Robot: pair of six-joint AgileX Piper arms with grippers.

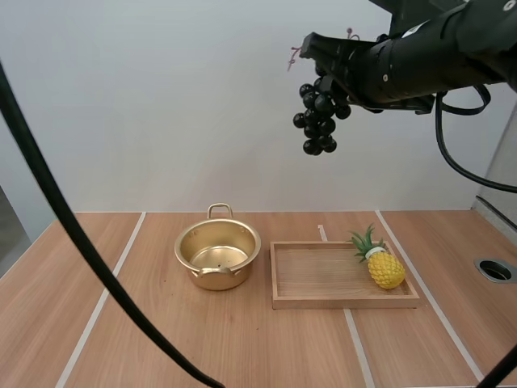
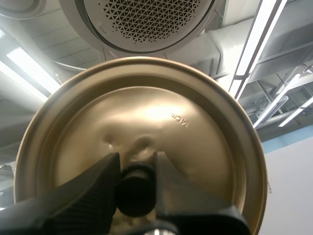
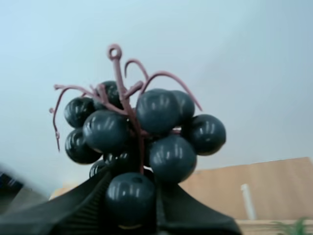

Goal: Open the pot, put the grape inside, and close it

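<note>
Right hand pinches the grapes; left hand grips the lid.

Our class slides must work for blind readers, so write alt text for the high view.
The right gripper holds a bunch of dark grapes high over the wooden table. Below stand an open gold pot and, to its right, a wooden tray with a small pineapple at its right end.
</note>
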